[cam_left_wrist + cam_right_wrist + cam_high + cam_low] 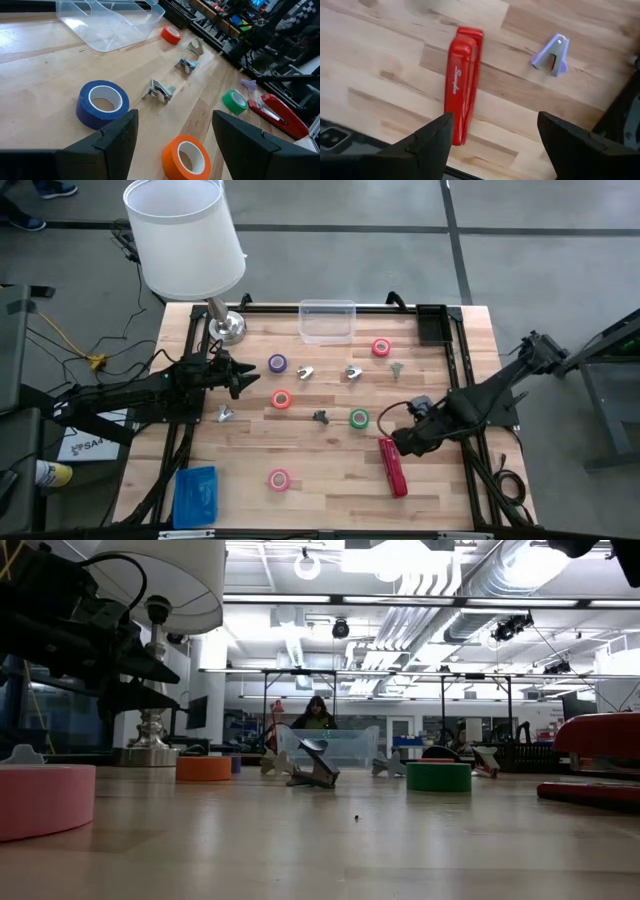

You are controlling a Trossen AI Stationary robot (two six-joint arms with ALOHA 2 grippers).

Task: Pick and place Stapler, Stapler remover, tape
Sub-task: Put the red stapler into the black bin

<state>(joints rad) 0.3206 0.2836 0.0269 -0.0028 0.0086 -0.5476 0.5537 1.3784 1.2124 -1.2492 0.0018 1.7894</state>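
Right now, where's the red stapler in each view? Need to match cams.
High view: red stapler lies at lower right of the table, just below the right gripper.
Low view: at the far right edge, partly cut off.
Left wrist view: far right, beyond the green tape roll.
Right wrist view: centre-left, between the open fingers.
Shared landmark: the green tape roll beside it, seen in the high, low and left wrist views.

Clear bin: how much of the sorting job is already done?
Nothing looks done: the clear bin holds nothing. The open right gripper hovers by the red stapler, not gripping it. The open left gripper faces the purple tape. Tape rolls and staple removers lie loose on the table.
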